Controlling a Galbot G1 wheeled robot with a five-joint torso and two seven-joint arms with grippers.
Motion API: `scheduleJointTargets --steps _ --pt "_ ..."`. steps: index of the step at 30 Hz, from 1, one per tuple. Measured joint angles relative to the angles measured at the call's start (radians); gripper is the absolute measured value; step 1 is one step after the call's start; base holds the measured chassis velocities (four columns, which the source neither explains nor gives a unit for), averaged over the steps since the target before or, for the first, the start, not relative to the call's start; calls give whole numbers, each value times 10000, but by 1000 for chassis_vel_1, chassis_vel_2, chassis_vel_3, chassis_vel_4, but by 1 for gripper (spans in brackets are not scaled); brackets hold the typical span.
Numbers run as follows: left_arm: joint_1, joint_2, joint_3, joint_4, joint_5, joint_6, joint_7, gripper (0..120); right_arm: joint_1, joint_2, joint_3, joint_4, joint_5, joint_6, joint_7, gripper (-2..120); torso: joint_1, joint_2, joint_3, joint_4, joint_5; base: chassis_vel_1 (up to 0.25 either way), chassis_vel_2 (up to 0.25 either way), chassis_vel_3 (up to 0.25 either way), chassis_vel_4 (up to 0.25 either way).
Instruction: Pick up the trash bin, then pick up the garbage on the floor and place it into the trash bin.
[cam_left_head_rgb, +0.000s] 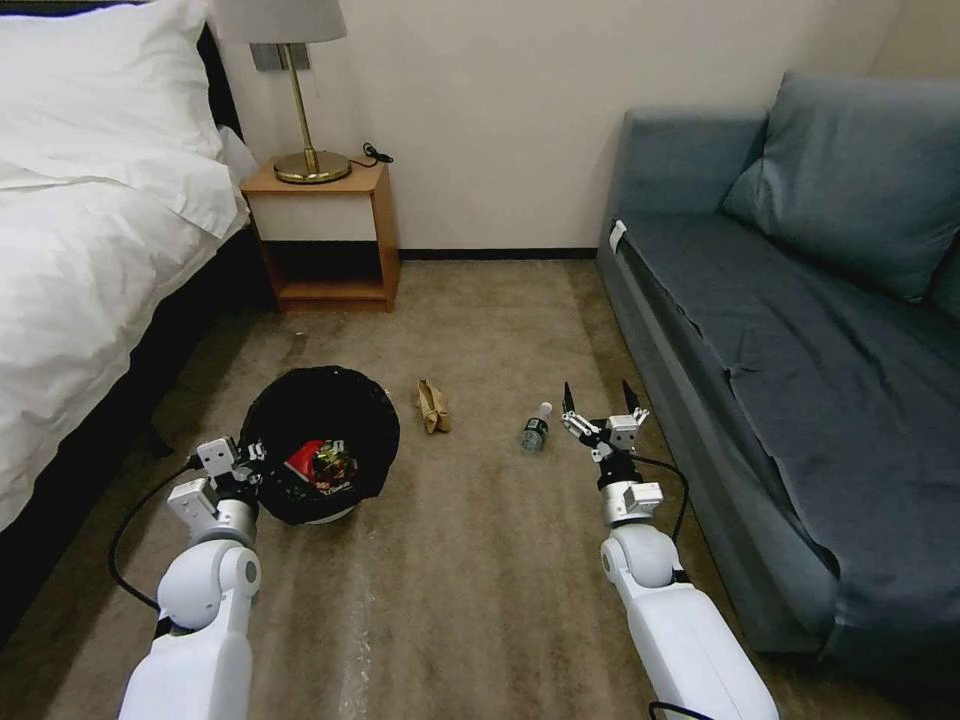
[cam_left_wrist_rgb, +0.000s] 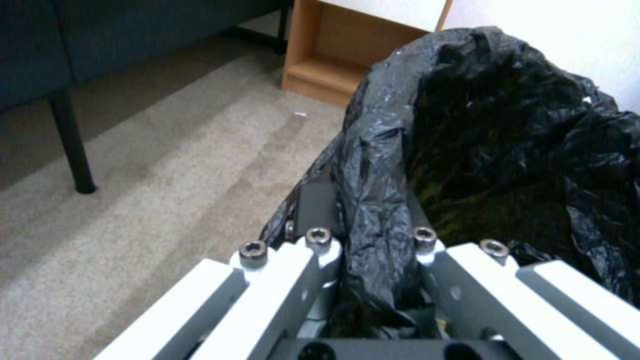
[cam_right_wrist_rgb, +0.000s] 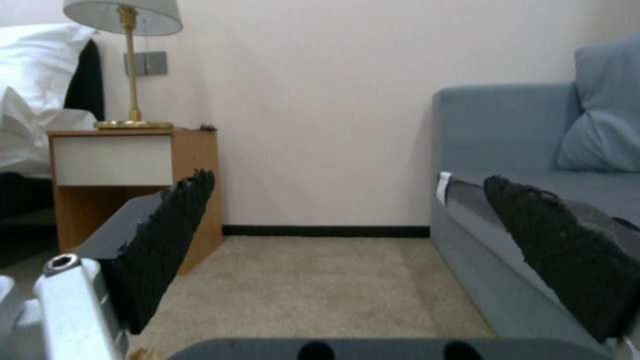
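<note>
The trash bin, lined with a crinkly black bag, is held up off the carpet at front left. My left gripper is shut on its near-left rim. In the left wrist view the left gripper pinches the bag-covered rim between its jaws. Inside the bin lie a red snack packet and a gold-and-dark wrapper. On the floor, right of the bin, lie a crumpled tan paper bag and a small clear bottle. My right gripper hovers open and empty just right of the bottle.
A bed with white linen runs along the left. A wooden nightstand with a brass lamp stands at the back wall. A grey-blue sofa lines the right side, close to my right arm. Open carpet lies between.
</note>
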Motion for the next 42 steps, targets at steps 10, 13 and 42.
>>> scheduleJointTargets --steps 10,13,42 --pt "66 -93 -11 -88 6 -2 -12 4 -46 16 81 -36 70 54 -80 100 0 0 1 0 0 -89 83 79 -82" --pt "76 -107 -6 -93 9 -8 -14 4 -20 17 117 -46 68 59 -80 100 0 0 1 -1 0 -148 137 154 -144" --pt "156 -173 -28 -61 26 -29 -24 4 0 88 55 -297 52 56 -110 100 0 -2 1 0 -1 -115 118 111 -118"
